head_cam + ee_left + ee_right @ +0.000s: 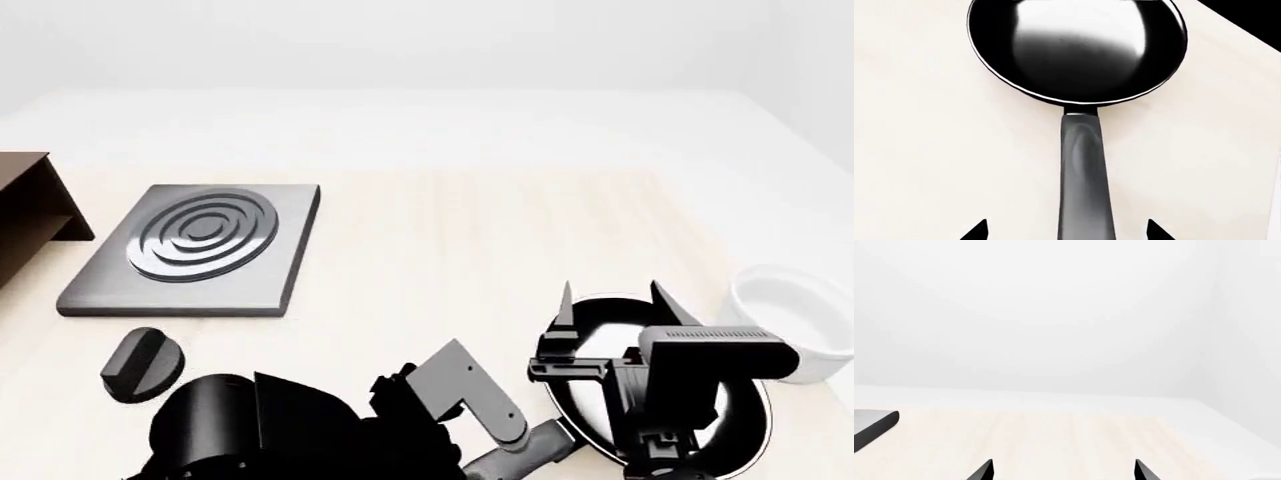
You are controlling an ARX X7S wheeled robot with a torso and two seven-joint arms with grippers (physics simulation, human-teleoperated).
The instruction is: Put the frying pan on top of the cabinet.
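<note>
The frying pan (1077, 50) lies flat on the pale table, black with a shiny inside, its long grey handle (1084, 175) running back toward my left gripper (1067, 231). That gripper is open, with one fingertip on each side of the handle and clear of it. From the head view the frying pan (742, 405) sits at the near right, largely covered by my right gripper (614, 298). The right gripper (1062, 470) is open and empty, pointing away over the table above the pan. The dark brown cabinet (27, 215) stands at the far left edge.
A grey square hotplate (200, 245) with rings lies right of the cabinet, and a dark knob (140, 362) sits near its front. A white bowl (787, 315) stands just right of the pan. The table's right edge (694, 230) runs past the bowl.
</note>
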